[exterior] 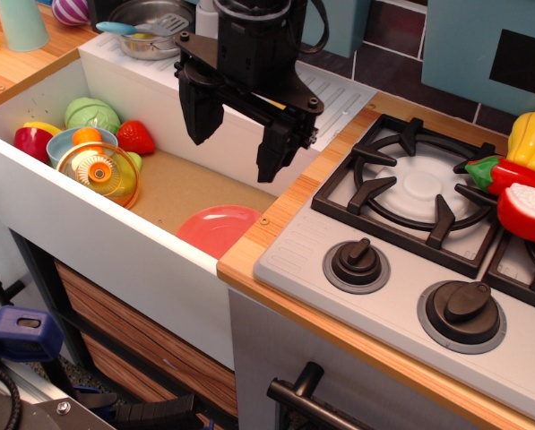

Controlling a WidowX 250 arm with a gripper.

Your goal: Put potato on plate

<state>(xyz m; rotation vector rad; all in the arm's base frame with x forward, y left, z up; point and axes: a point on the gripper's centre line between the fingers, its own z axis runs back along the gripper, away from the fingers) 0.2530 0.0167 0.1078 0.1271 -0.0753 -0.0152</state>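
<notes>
- Over the sink point(159, 193), at 12 o'clock from 1 pink plate point(218, 228), hangs 1 gripper point(240, 148), jaws spread apart and empty.
- At 9 o'clock: 1 blue bowl point(65, 141), 1 orange lid point(99, 172), 1 strawberry point(136, 137), 1 cabbage point(92, 114).
- Potato: cannot tell where it is.
- At 3 o'clock: 1 stove point(410, 233), 2 full knobs.
</notes>
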